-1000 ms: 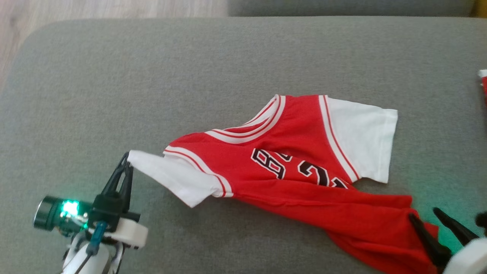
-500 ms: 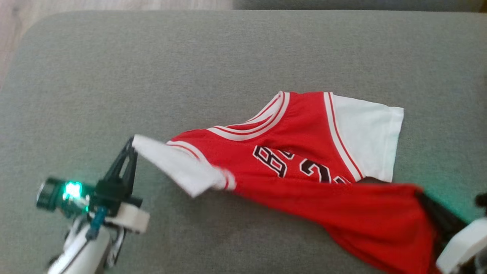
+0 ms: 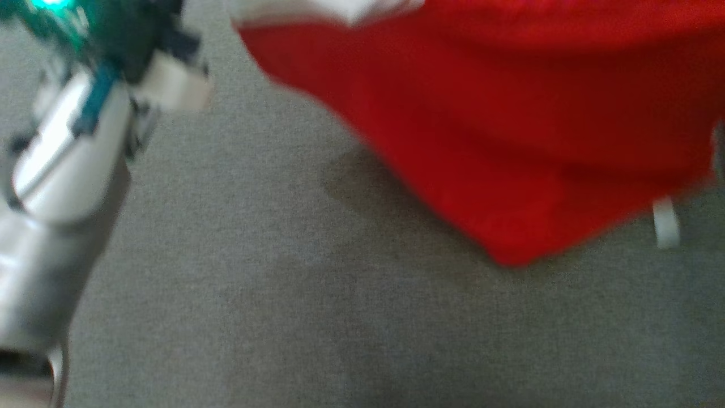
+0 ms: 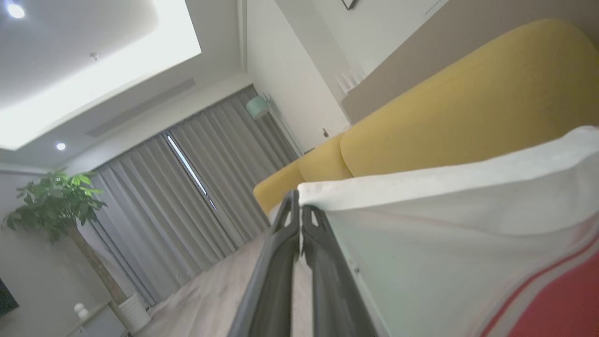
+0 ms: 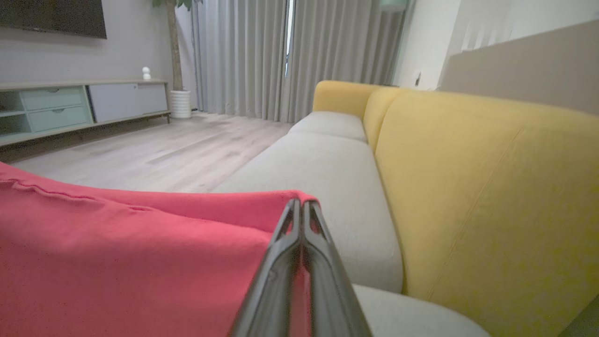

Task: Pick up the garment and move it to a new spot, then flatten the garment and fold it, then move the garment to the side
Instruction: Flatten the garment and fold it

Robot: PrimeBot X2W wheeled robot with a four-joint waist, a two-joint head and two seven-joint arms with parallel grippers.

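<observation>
The garment (image 3: pixel 510 130), a red jersey with white sleeves, hangs lifted above the grey cushion, its lower hem drooping at the right of the blurred head view. My left gripper (image 4: pixel 299 210) is shut on the edge of a white sleeve (image 4: pixel 444 224). My right gripper (image 5: pixel 302 206) is shut on a corner of the red cloth (image 5: pixel 117 252). The pale left forearm (image 3: pixel 62 158) runs down the left side of the head view, its fingers beyond the top edge.
A grey seat cushion (image 3: pixel 283 294) lies under the garment. Yellow sofa backrests (image 5: pixel 491 187) rise beside it. Wooden floor (image 5: pixel 154 154), grey curtains (image 5: pixel 262 51), a potted plant (image 4: pixel 61 206) and a low cabinet (image 5: pixel 70 107) stand farther off.
The right gripper has shut on the red cloth. Both grippers have raised the garment off the cushion, and the head camera has shifted, so the scene sits higher and blurred.
</observation>
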